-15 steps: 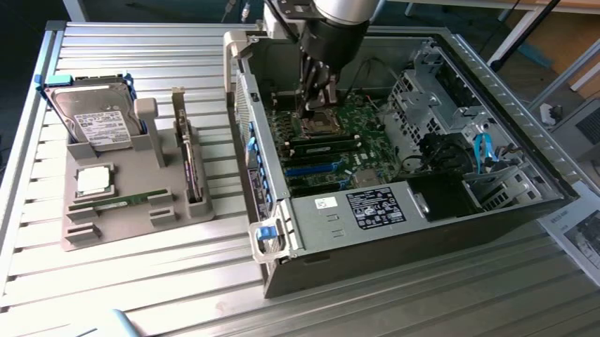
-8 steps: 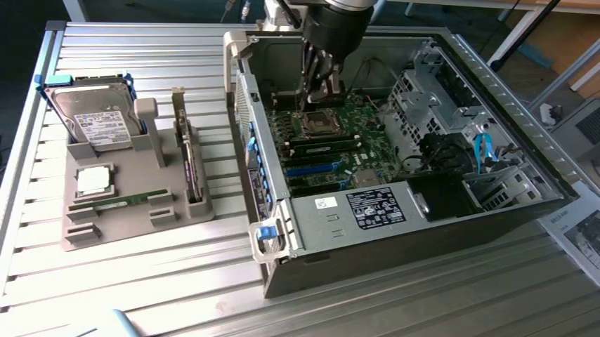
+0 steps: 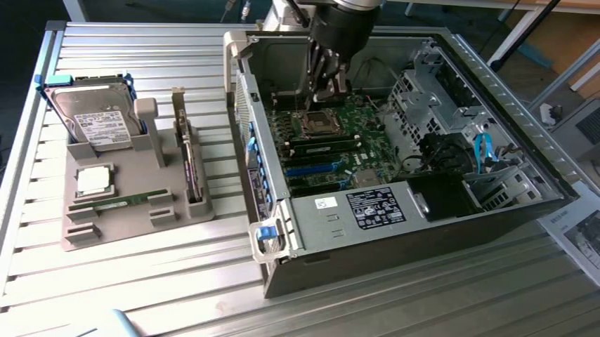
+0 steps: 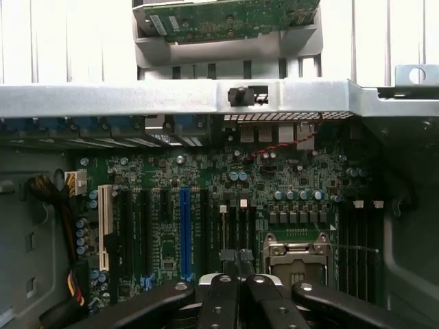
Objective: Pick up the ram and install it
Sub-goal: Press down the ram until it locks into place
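Hand [image 3: 324, 95] down inside the open case [image 3: 328, 256], fingers pressed together, tips just above the board [image 3: 328, 144] beside the socket [image 3: 314, 121]. Cannot tell from the exterior view whether touching the board or hanging a little off it.

In the wrist view, fingertips of the hand [image 4: 236, 255] closed over the dark slots next to the socket [image 4: 298, 257], with a blue slot [image 4: 184, 233] further along the board and a bundle of wires [image 4: 58, 199] at the case wall.

Ram [image 3: 120, 203] outside the case, well apart from the hand, standing on its long edge in a groove of the grey holder [image 3: 140, 232] on the tabletop [image 3: 140, 295], towards the exterior view's left. Same holder carrying more:
- hard drive [image 3: 94, 123], leaning at the far end, white label up
- processor [image 3: 94, 180], flat, between the hard drive and the ram
- card [image 3: 192, 172], on edge along the holder's side nearest the case

That card [image 4: 226, 19] visible from the wrist too, past the rim of the case, seated in the grey holder.

Case lying on its side on the slatted tabletop, open face up, blue cable [image 3: 483, 151] in the drive bay at the exterior view's right.
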`<action>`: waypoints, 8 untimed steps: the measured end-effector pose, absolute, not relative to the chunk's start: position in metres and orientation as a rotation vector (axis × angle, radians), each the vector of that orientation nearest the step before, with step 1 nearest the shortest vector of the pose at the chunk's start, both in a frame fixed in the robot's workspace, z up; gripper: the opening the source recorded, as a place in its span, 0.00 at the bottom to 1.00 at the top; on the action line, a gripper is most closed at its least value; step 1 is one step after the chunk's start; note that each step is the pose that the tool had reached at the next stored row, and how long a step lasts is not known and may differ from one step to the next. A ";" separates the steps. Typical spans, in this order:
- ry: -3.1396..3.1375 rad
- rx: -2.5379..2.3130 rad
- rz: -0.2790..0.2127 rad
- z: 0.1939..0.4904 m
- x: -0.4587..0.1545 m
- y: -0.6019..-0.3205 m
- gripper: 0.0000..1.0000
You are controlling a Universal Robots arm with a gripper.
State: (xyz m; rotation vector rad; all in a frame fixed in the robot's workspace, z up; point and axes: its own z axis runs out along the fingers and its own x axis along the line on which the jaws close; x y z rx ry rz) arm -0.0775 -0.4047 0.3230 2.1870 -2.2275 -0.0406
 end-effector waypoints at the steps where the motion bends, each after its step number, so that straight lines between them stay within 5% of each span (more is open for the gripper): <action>1: -2.227 2.187 -0.040 0.323 -0.074 -0.405 0.10; 8: -2.226 2.186 -0.038 0.323 -0.057 -0.403 0.10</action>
